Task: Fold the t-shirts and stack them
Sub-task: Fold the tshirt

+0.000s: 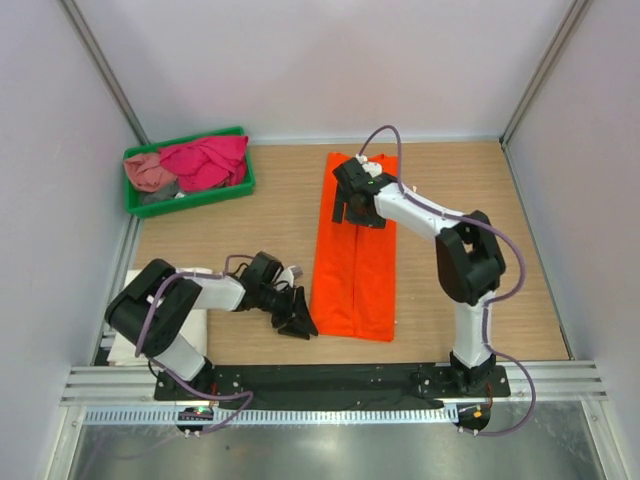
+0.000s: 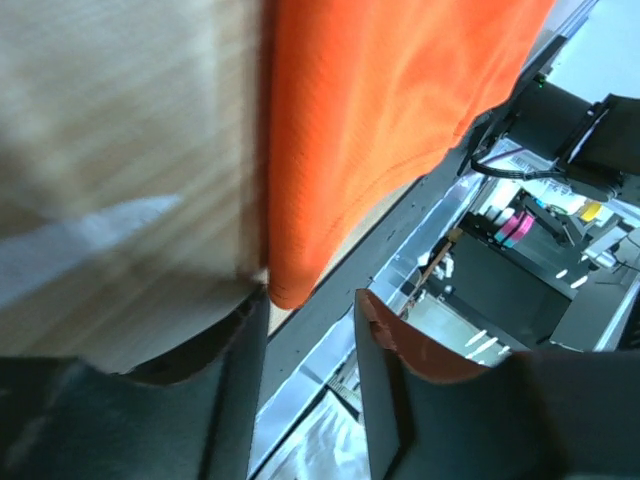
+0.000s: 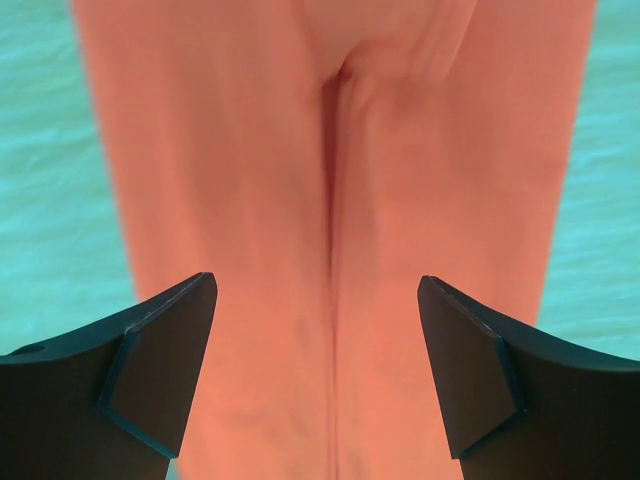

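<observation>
**Item: orange t-shirt (image 1: 355, 270).** It lies flat on the table (image 1: 260, 230), centre, folded lengthwise into a long narrow strip that runs from the far side toward the near edge. A central crease shows in the right wrist view.

**Right gripper (image 1: 358, 215).** It hangs over the far end of the strip. The jaws stand wide apart, one either side of the crease, with nothing between them and the cloth below.

**Left gripper (image 1: 298, 326).** It is low, just beside the near left corner of the strip. The jaws are partly apart with an empty gap, and the hem corner sits just ahead of the fingertips, not pinched.

**Step in hand (judged).** The lengthwise fold looks done and the crosswise fold has not begun. The next move calls for pinching one end by its corners and carrying it over the other, keeping the edges square.

**Other stock.** A magenta shirt (image 1: 205, 160) and a pink shirt (image 1: 148, 172) lie crumpled in the green tray (image 1: 190, 198), far left. A white shirt (image 1: 122, 348) lies at the near left edge, beneath the left arm.
</observation>
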Robot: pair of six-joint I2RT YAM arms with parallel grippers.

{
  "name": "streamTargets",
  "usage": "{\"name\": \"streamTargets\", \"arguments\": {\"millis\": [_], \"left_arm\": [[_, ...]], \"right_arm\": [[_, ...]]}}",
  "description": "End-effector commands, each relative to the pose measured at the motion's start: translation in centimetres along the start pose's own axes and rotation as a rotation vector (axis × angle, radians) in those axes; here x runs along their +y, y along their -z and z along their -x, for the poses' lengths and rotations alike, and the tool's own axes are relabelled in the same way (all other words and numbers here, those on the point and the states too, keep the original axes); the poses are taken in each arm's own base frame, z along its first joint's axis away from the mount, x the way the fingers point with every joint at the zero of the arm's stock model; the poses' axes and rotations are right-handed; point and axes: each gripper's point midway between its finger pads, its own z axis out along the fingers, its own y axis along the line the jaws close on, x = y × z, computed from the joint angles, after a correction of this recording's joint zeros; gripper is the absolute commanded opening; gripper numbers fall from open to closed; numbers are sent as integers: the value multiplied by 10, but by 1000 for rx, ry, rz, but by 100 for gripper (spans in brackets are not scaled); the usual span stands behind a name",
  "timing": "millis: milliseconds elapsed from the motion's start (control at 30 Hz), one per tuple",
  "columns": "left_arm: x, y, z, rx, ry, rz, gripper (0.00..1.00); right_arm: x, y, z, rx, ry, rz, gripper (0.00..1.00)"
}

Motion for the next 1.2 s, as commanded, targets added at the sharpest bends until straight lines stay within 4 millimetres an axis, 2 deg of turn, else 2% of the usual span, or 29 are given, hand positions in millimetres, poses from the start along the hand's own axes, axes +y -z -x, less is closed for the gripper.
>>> {"name": "streamTargets", "arguments": {"millis": [0, 33, 67, 100, 167, 200, 267, 433, 567, 600, 633, 667, 733, 767, 867, 900, 967, 1000, 1033, 1067, 1100, 1133, 1167], "left_arm": [[33, 1, -3, -72, 11, 137, 44], [32, 4, -4, -79, 6, 142, 47], [25, 9, -3, -101, -21, 128, 48], [21, 13, -2, -113, -42, 126, 49], [20, 19, -3, -127, -53, 140, 49], [13, 25, -2, -150, -79, 128, 49], [10, 34, 1, -185, -96, 145, 49], [-12, 59, 11, -288, -167, 124, 52], [-21, 62, 14, -299, -172, 105, 53], [-21, 62, 14, -293, -171, 108, 53], [-18, 59, 15, -283, -158, 120, 53], [-17, 58, 15, -275, -158, 122, 53], [-15, 55, 17, -261, -150, 126, 53], [-12, 53, 18, -253, -139, 140, 53], [-8, 52, 25, -267, -124, 158, 53], [-10, 54, 29, -279, -120, 155, 53], [-12, 61, 38, -311, -107, 149, 55], [-14, 64, 41, -323, -109, 141, 55], [-15, 70, 48, -345, -108, 141, 57], [-15, 72, 51, -347, -108, 142, 57], [-11, 71, 53, -333, -93, 148, 57], [-14, 72, 58, -332, -105, 138, 57], [-16, 70, 58, -312, -111, 124, 56]], "right_arm": [[-33, -17, 29, -59, 110, -242, 88], [-27, -17, 42, -85, 103, -234, 88], [-28, -23, 46, -84, 104, -238, 88], [-27, -37, 41, -64, 117, -248, 88], [-20, -46, 49, -75, 124, -233, 88], [-20, -56, 46, -60, 135, -231, 88], [-8, -68, 48, -69, 161, -183, 88], [15, -97, 50, -67, 181, -115, 87], [31, -117, 57, -71, 165, -86, 87], [34, -120, 59, -72, 162, -82, 87], [41, -116, 69, -88, 151, -70, 87], [41, -121, 67, -75, 155, -77, 87], [43, -110, 77, -88, 157, -79, 87], [44, -97, 86, -105, 154, -70, 87], [33, -69, 91, -110, 174, -99, 88], [31, -42, 103, -141, 167, -87, 90], [19, -22, 96, -119, 183, -92, 90], [15, 9, 108, -149, 160, -52, 91], [8, 9, 86, -84, 175, -38, 91], [1, 17, 80, -63, 173, -28, 91], [-2, 45, 83, -90, 164, 3, 97], [-17, 39, 56, -30, 187, -15, 97], [-17, 47, 43, -6, 198, 32, 97]]}}
